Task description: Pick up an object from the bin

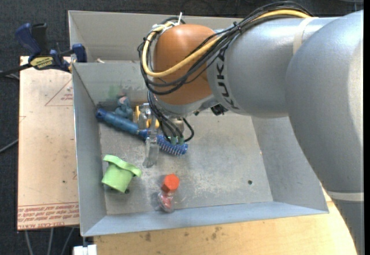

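5 loose things lie in the left half of the grey metal bin (231,155), and the nearest to the gripper is the one that counts. Furthest left, a long blue plastic brush (124,122) starts its handle close to the left wall; its long axis slants from the back-left toward the front-right and ends in a bristled head in front of the arm's orange wrist cover. Nearer the front-left corner a lime-green plastic cup with a flared rim (118,174) lies on its side, well apart from the brush. Behind the handle sits a small pale teal piece (121,102), too indistinct to name; next to it, a small yellow piece (141,114) is touching or almost touching the handle. Then the gripper (150,158) hangs low at the brush's neck, where handle meets head, its tip just on the front side of that slanted axis; whether it is open or closed I cannot tell. Right of it and toward the front wall stands a small clear bottle with a red-orange cap (167,190), near but not touching. As I judge it, a grasp on the brush would have to close across the slant, not along it.
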